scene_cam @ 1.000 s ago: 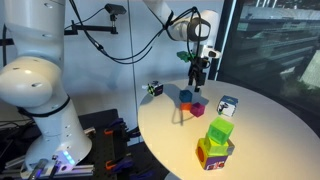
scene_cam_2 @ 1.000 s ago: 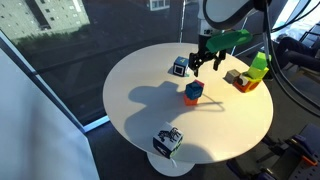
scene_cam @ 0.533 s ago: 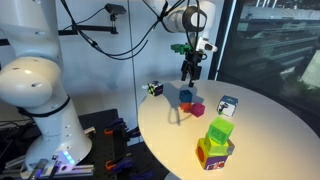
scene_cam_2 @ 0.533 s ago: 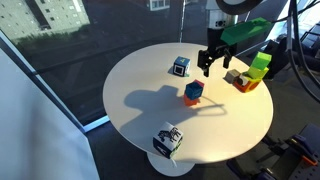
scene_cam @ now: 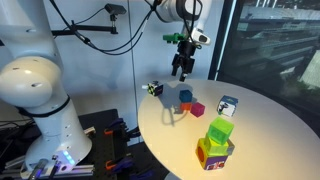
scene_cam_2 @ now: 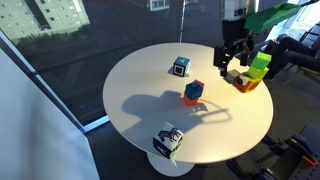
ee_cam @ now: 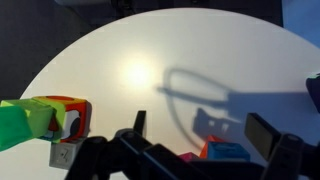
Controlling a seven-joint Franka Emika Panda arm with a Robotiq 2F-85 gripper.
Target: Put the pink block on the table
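Observation:
The pink block [scene_cam: 197, 109] rests on the white round table [scene_cam: 262, 132], beside the orange block under the blue cube [scene_cam: 186, 97]. My gripper [scene_cam: 181, 70] hangs open and empty well above and behind them. In an exterior view the gripper [scene_cam_2: 231, 62] is above the table [scene_cam_2: 140, 90] to the right of the blue cube [scene_cam_2: 194, 89], and the pink block is partly hidden there. In the wrist view the open gripper [ee_cam: 200, 130] frames the blue cube [ee_cam: 232, 150], with a sliver of the pink block [ee_cam: 187, 157] at the bottom edge.
A lime-green cube [scene_cam: 221, 130] sits on a multicoloured block [scene_cam: 212, 153] near the table's front; the green cube also shows elsewhere [scene_cam_2: 259, 64] [ee_cam: 25, 122]. Two black-and-white patterned cubes [scene_cam: 153, 88] [scene_cam: 228, 105] stand on the table. A big white robot base [scene_cam: 47, 157] is beside it.
My open gripper has risen and drifted sideways away from the blue and pink blocks. The blocks have not moved.

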